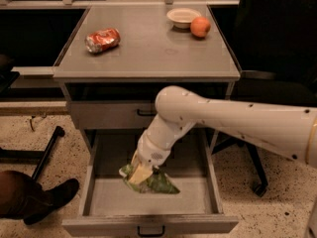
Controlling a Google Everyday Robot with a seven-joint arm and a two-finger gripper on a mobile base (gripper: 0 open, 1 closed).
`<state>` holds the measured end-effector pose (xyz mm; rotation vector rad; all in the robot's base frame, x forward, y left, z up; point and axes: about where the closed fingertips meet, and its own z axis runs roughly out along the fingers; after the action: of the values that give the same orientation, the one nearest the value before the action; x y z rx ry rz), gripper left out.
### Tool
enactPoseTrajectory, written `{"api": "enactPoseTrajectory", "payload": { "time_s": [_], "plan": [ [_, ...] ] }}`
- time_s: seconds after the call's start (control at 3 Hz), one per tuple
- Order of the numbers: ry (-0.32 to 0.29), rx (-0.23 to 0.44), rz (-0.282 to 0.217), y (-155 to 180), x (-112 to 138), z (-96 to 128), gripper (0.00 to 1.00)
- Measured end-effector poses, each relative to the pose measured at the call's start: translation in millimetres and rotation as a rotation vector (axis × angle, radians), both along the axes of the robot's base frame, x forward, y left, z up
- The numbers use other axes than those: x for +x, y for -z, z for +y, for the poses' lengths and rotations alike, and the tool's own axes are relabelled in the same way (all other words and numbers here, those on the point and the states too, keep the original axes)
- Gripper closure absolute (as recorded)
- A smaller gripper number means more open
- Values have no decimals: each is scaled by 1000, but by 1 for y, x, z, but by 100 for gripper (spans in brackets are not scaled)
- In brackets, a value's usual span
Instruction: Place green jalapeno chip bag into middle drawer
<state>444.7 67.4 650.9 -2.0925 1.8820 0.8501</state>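
Note:
The green jalapeno chip bag [154, 183] is crinkled green foil and hangs in the air over the open middle drawer [101, 198], well above its grey tray floor. My gripper [139, 173] is shut on the bag's left upper part, with yellowish fingers showing against the foil. My white arm reaches in from the right, across the front of the cabinet. The drawer is pulled far out, with its small black handle at the bottom edge.
On the cabinet top lie a crushed orange-red soda can [102, 39], a white bowl [183, 17] and an orange [200, 27]. The shut top drawer front [109, 114] is above. A person's shoe [47, 197] and a black chair leg stand at left; an office chair base is at right.

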Motion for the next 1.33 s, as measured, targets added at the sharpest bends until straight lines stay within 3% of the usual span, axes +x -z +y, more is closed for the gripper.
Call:
{"api": "enactPoseTrajectory", "payload": {
  "time_s": [0.33,0.67,1.0,1.33],
  "plan": [
    [33,19,-2,24,2,8,100],
    [33,22,-3,25,2,8,100],
    [76,59,-39,36,6,13,100],
    [135,137,7,95,-35,21,100]
  ]
}}
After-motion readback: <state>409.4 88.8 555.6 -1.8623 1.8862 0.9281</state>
